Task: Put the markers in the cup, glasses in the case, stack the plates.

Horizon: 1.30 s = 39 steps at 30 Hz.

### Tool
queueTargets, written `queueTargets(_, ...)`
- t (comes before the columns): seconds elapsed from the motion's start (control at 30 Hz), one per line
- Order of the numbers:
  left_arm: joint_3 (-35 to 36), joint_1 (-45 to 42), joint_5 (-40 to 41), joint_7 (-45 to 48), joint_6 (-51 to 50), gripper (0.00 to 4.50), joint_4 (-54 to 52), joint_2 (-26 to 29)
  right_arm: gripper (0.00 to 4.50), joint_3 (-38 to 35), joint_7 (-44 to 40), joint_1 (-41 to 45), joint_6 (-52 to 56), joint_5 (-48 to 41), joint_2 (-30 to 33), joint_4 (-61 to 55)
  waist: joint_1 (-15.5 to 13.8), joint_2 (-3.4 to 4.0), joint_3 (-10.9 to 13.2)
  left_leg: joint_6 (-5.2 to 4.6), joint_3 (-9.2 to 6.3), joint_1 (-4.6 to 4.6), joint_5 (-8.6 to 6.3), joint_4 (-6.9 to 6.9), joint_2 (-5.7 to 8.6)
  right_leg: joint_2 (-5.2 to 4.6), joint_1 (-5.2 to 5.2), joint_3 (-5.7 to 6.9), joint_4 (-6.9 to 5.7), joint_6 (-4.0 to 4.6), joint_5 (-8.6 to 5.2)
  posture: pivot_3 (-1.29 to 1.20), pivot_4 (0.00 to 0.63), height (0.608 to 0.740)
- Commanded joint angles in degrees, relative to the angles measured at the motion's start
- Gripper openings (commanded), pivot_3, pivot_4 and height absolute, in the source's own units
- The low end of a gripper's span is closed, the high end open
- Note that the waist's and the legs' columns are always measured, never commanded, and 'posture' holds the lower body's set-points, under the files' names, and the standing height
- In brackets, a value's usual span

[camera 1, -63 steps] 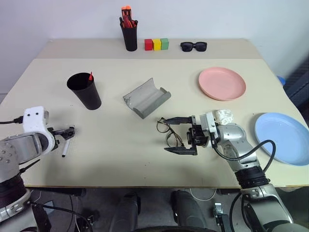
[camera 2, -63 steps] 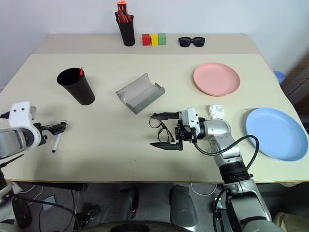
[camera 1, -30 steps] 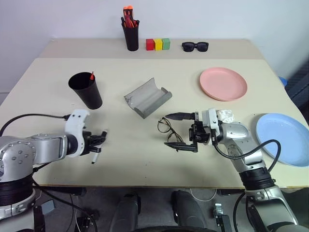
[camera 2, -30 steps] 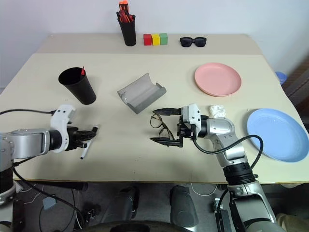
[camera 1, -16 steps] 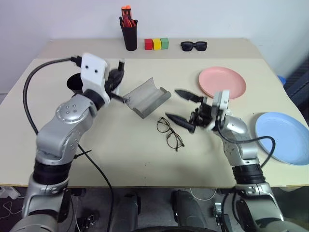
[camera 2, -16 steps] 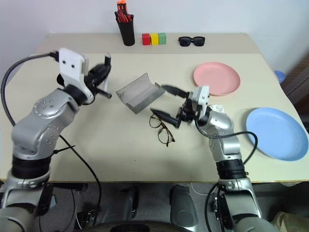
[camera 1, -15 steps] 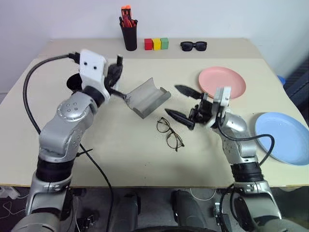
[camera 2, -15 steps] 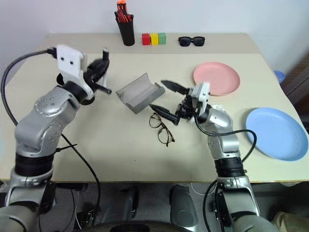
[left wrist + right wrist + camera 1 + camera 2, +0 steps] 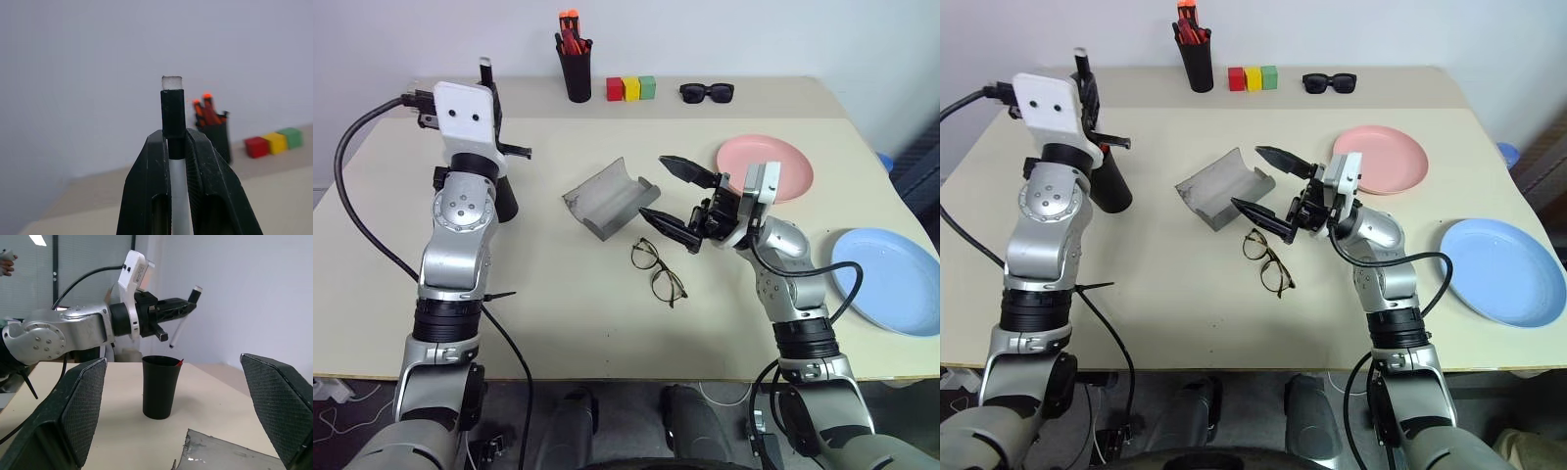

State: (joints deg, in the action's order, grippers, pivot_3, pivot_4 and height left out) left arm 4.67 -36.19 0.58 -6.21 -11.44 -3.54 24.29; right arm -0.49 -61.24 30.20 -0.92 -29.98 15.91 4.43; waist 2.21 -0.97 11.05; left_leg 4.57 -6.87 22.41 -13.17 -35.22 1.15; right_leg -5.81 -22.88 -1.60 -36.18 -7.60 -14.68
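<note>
Marker under carriage: white barrel with a black cap, clamped between the two fingers of my left gripper, which is closed tight on it; the marker hangs tilted, raised above the black cup, not touching it; a second marker with a red tip already stands inside the cup at its rim; the cup stands upright on the table, on my left side.

My right gripper hangs in the air with its jaws spread wide and nothing between them, above the table between the case and the glasses.

Glasses, thin dark wire frame, lie on the table just in front of the right gripper, outside the case; the grey case lies open beside them, towards the cup.

Pink plate lies on my right, towards the far side; blue plate lies nearer, at the right edge; the two are well apart, not stacked.

At the far edge: a black pen holder with orange-red pens, three coloured blocks, black sunglasses.
</note>
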Motion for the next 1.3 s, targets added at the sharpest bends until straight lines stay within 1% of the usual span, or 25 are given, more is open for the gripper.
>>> queueTargets(0.03, 3.17, 0.36, -3.93, -2.73, 5.16, 0.05, 2.39, 1.07, 4.5, -0.15, -0.27, 1.04, -1.12, -0.1, -0.41, -0.29, 0.13, 0.0, 0.0, 0.0, 0.0, -0.01, 0.0, 0.0, 0.0, 0.0, 0.0, 0.0, -0.02, 0.0, 0.0, 0.0, 0.15, 0.74)
queueTargets(0.2, 4.64, -0.22, -5.28, -3.97, 8.68, 0.05, 8.14, 0.52, 4.5, 0.09, -0.08, 1.13, -1.22, 0.08, -0.68, -0.1, 0.07, 0.0, 0.0, 0.0, 0.0, -0.01, 0.0, -0.01, 0.0, 0.0, -0.01, 0.0, -0.04, 0.0, 0.0, 0.0, 0.15, 0.74)
queueTargets(0.57, 4.65, 0.86, -4.83, -3.61, 10.34, 0.05, 13.02, -2.87, 4.5, -0.47, -0.48, 0.78, -1.77, 0.12, 0.0, 0.15, -0.01, 0.0, 0.0, 0.0, -0.01, -0.01, 0.0, -0.01, 0.0, 0.0, -0.01, 0.01, -0.06, -0.01, 0.01, 0.0, 0.15, 0.74)
queueTargets(0.6, 4.52, 1.08, -4.62, -3.18, 9.93, 0.89, 12.95, -3.28, 4.5, -0.57, -0.51, 0.68, -1.86, 0.15, 0.08, 0.23, 0.03, 0.0, 0.0, 0.0, -0.01, 0.0, 0.0, -0.01, 0.0, 0.0, -0.02, 0.02, -0.06, -0.01, 0.01, 0.0, 0.15, 0.74)
queueTargets(0.63, 4.46, 1.24, -4.48, -2.83, 9.61, 1.16, 12.89, -3.58, 4.5, -0.63, -0.54, 0.63, -1.93, 0.16, 0.14, 0.29, 0.09, 0.0, 0.0, 0.0, -0.01, -0.01, 0.0, -0.01, 0.0, 0.0, -0.02, 0.01, -0.06, -0.01, 0.01, 0.0, 0.15, 0.74)
queueTargets(0.7, 4.54, 1.45, -4.38, -2.44, 9.5, 2.19, 12.75, -4.07, 4.5, -0.69, -0.54, 0.57, -1.97, 0.18, 0.21, 0.3, 0.11, 0.0, 0.0, 0.0, -0.01, 0.0, 0.0, 0.0, 0.0, 0.0, -0.03, 0.02, -0.07, -0.01, 0.01, 0.0, 0.15, 0.74)
queueTargets(0.77, 4.31, 1.68, -3.56, -0.91, 10.2, 3.12, 12.38, -4.63, 4.5, -0.61, 0.08, 0.45, -1.41, 0.38, 0.4, -0.41, 0.09, 0.0, 0.0, 0.0, -0.01, -0.01, 0.0, 0.0, 0.0, 0.0, -0.03, 0.02, -0.08, -0.01, 0.01, 0.0, 0.15, 0.74)
queueTargets(0.83, 4.15, 1.81, -2.81, 0.48, 10.64, 3.12, 12.05, -5.04, 4.5, -0.48, 0.78, 0.33, -0.81, 0.57, 0.58, -1.19, 0.06, 0.0, 0.0, 0.0, -0.01, 0.0, 0.0, -0.01, 0.0, 0.0, -0.03, 0.01, -0.08, -0.01, 0.01, 0.0, 0.15, 0.74)
queueTargets(0.97, 2.43, 0.19, 0.72, 6.68, 8.38, 3.12, 6.98, -6.27, 4.5, -0.44, 3.37, -0.9, 1.61, 0.51, 1.49, -4.36, -0.14, 0.0, 0.0, 0.0, -0.01, 0.01, 0.0, -0.01, 0.0, 0.0, -0.03, 0.02, -0.07, -0.01, 0.01, 0.0, 0.15, 0.74)
queueTargets(1.1, -1.07, -3.15, 9.27, 16.59, -8.79, 3.12, -2.17, -6.63, 4.5, -1.44, 5.46, -2.85, 3.46, 0.31, 3.33, -7.32, -0.47, 0.0, 0.0, 0.0, -0.03, 0.05, 0.0, -0.04, 0.0, 0.0, -0.02, 0.03, -0.07, -0.02, 0.01, 0.0, 0.15, 0.74)
queueTargets(1.13, -2.01, -4.26, 11.85, 18.74, -15.16, 3.12, -3.76, -6.44, 4.5, -1.86, 5.99, -3.78, 3.44, 0.31, 3.79, -8.07, -0.5, 0.0, 0.0, 0.0, -0.03, 0.05, 0.0, -0.04, 0.01, 0.0, -0.01, 0.03, -0.06, -0.02, 0.01, 0.0, 0.15, 0.74)
queueTargets(1.23, -5.24, -8.42, 17.36, 23.87, -33.67, 3.12, -5.79, -5.03, 4.5, -2.96, 7.11, -6.04, 3.25, 0.23, 5.04, -9.54, -0.28, 0.0, 0.0, 0.0, -0.03, 0.02, 0.0, -0.03, 0.01, 0.0, 0.01, 0.03, -0.07, -0.03, 0.01, 0.0, 0.15, 0.74)
queueTargets(1.3, -7.09, -10.82, 17.51, 24.34, -41.69, 3.12, -5.19, -4.11, 4.5, -3.26, 7.59, -6.74, 2.95, 0.26, 5.48, -9.87, 0.12, 0.0, 0.0, -0.01, -0.03, 0.0, 0.0, -0.03, 0.01, 0.01, 0.02, 0.03, -0.08, -0.04, 0.0, 0.0, 0.15, 0.74)
